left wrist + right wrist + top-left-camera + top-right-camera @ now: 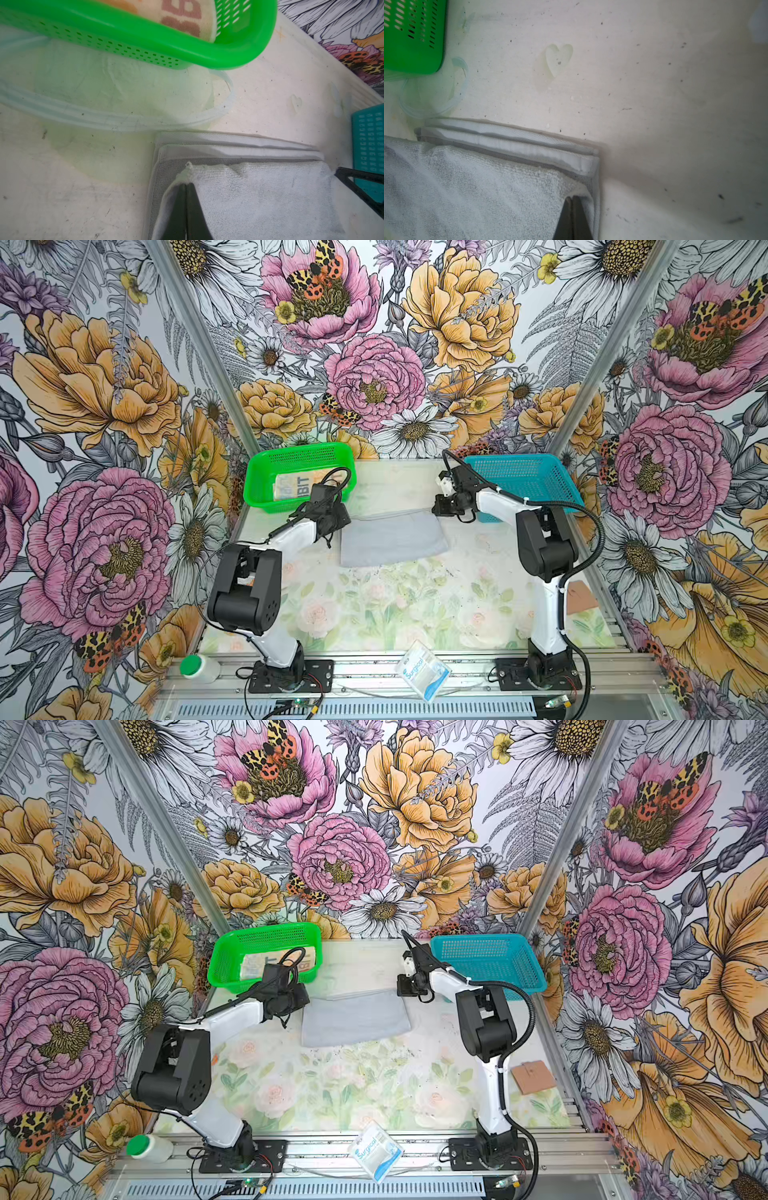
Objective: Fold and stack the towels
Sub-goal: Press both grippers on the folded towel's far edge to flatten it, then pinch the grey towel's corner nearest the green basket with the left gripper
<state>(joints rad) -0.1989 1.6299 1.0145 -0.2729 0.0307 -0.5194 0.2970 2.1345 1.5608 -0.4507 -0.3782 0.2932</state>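
A plain light grey towel [395, 539] [355, 1019] lies folded on the table between the two arms. My left gripper [341, 523] [305, 1002] [186, 185] is shut on the far-left corner of the grey towel's [259, 197] top layer, which curls up around the fingertips. My right gripper [437, 510] [400, 990] [572, 197] is shut on the far-right corner of the same layer of the grey towel [467, 187]. A pale towel with "RABBIT" lettering [295, 489] [257, 965] [187, 18] lies folded in the green basket [257, 497] [224, 969] [187, 56].
A teal basket [523, 472] [490, 952] [367, 141] stands at the back right, beside my right wrist. A "Surgical" packet [423, 670] [376, 1152] and a green-capped white bottle [199, 668] [149, 1148] lie on the front rail. A brown card [582, 597] [533, 1076] sits at the right edge.
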